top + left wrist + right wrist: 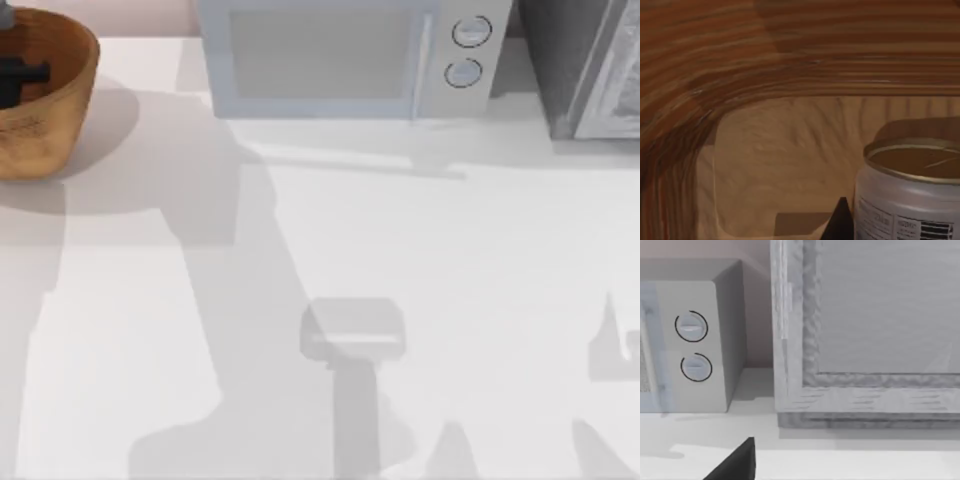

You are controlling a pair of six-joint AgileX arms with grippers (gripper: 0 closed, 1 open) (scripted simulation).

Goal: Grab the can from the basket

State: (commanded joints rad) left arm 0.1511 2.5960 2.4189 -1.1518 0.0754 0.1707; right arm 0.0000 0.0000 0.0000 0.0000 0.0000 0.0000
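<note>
The left claw (840,222) is down inside the basket (790,55), one dark fingertip just beside the can (907,200), likely lining up a grip; whether it is open I cannot tell. The can stands upright on the basket floor: dull gold top, white side, printed label. The basket sits at the counter's (330,250) far left, near a microwave (340,55).

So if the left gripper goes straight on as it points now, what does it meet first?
Probably the basket floor beside the can. The left gripper is already inside the basket, with the can close alongside; depth is unclear.
</note>
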